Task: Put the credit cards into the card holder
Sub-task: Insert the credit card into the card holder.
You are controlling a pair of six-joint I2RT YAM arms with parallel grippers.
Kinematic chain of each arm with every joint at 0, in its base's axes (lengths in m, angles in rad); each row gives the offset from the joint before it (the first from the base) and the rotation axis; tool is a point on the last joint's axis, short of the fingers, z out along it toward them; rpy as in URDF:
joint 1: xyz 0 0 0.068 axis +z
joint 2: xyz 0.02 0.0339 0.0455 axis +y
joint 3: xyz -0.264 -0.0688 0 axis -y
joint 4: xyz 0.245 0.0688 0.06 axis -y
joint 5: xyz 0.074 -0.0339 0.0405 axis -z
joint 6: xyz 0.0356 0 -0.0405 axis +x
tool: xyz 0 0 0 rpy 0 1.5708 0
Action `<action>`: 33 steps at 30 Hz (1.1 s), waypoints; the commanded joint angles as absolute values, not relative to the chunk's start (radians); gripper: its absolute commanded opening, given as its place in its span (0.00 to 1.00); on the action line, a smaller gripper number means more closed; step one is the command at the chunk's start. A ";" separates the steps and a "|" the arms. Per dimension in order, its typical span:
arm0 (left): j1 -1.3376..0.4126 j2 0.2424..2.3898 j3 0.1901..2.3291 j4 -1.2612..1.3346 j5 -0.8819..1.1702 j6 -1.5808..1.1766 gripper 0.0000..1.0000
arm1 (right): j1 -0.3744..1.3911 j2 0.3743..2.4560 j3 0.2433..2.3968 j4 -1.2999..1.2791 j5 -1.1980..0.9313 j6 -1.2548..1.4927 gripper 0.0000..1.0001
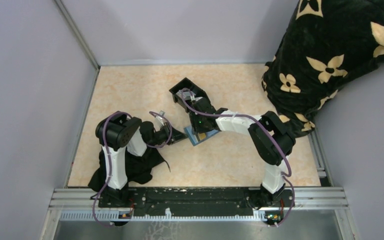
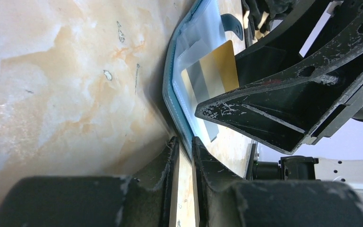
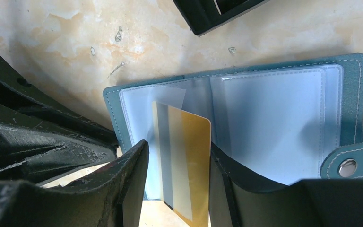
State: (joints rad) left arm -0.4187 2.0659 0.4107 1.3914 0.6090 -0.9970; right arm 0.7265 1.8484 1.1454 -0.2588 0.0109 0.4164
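Pinching the card holder (image 3: pixel 274 109) in my left gripper (image 2: pixel 183 142), I have one credit card (image 3: pixel 189 165) between the part-open fingers of my right gripper (image 3: pixel 178 146), seemingly not yet sleeved.

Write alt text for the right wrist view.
The right gripper is part open around a gold card with a grey stripe, its top edge at a clear sleeve of the open teal card holder. A black tray corner shows above.

1. Top cam: fixed, high above the near edge, looking down on the whole surface (image 1: pixel 130 90).
2. Left wrist cam: very close, skimming low along the surface past the left fingers (image 2: pixel 212 175).
3. Right wrist cam: close, looking steeply down between the right fingers (image 3: pixel 127 187).
4. Shared: all three see the open wallet (image 1: pixel 205 137); both wrist cams see the card (image 2: pixel 217 71).
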 commanded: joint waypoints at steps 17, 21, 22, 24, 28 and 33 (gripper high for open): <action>-0.489 2.008 0.500 1.091 0.494 -0.884 0.10 | 0.727 1.845 1.089 -0.302 0.009 0.388 0.47; -0.492 1.975 0.487 1.053 0.458 -0.853 0.00 | 0.720 1.833 1.079 -0.298 0.010 0.387 0.47; -0.492 1.965 0.481 1.042 0.448 -0.846 0.00 | 0.718 1.830 1.077 -0.298 0.013 0.387 0.47; -0.491 1.949 0.468 1.035 0.426 -0.839 0.00 | 0.713 1.823 1.078 -0.302 0.026 0.382 0.48; -0.491 1.946 0.474 1.032 0.431 -0.841 0.00 | 0.708 1.816 1.090 -0.324 0.055 0.371 0.57; -0.491 1.951 0.478 1.036 0.435 -0.850 0.00 | 0.690 1.808 1.097 -0.331 0.062 0.360 0.66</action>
